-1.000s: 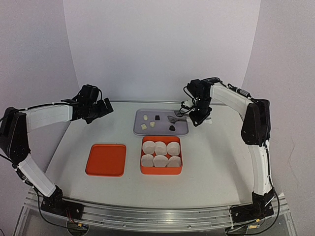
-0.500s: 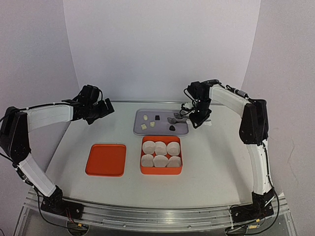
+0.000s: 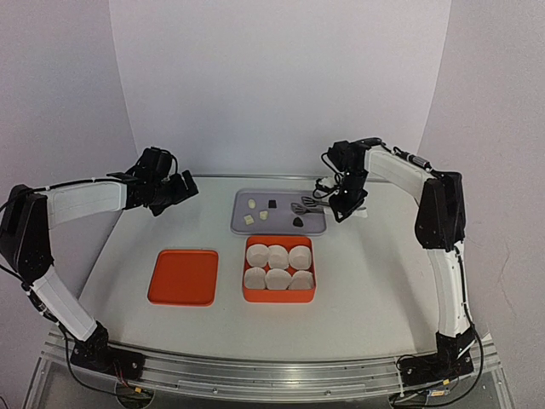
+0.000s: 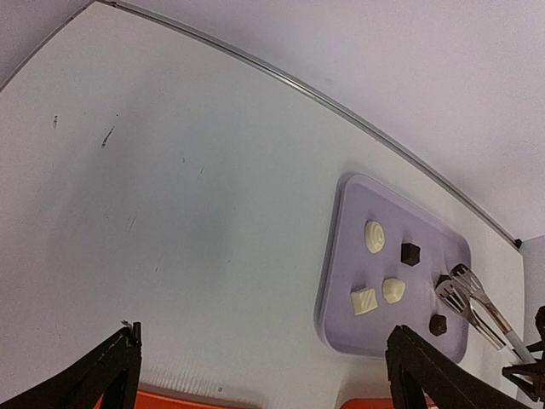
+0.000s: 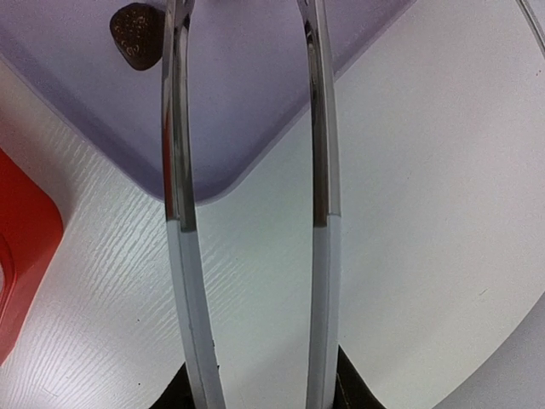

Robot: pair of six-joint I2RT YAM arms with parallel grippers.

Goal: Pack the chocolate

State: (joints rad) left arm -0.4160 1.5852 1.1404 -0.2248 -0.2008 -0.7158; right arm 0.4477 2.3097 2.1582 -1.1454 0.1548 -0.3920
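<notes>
Six small chocolates lie on the lavender tray (image 3: pixel 311 228): three cream ones (image 3: pixel 252 203) at its left and dark ones (image 3: pixel 272 204) toward the middle and right. My right gripper (image 3: pixel 342 203) is shut on metal tongs (image 3: pixel 305 205), whose tips hang over the tray's right part, with one dark piece (image 4: pixel 443 281) beside them. In the right wrist view the tongs' arms (image 5: pixel 179 170) stand apart, a dark chocolate (image 5: pixel 134 34) just left of them. My left gripper (image 3: pixel 183 186) is open and empty, left of the tray. The left wrist view shows the tray (image 4: pixel 336 281).
An orange box (image 3: pixel 279 300) holding several white paper cups (image 3: pixel 278 252) stands just in front of the tray. Its flat orange lid (image 3: pixel 183 277) lies to the left. The box's corner shows in the right wrist view (image 5: pixel 21 247).
My right gripper has held the tongs nearly still over the tray. The left arm has not moved.
</notes>
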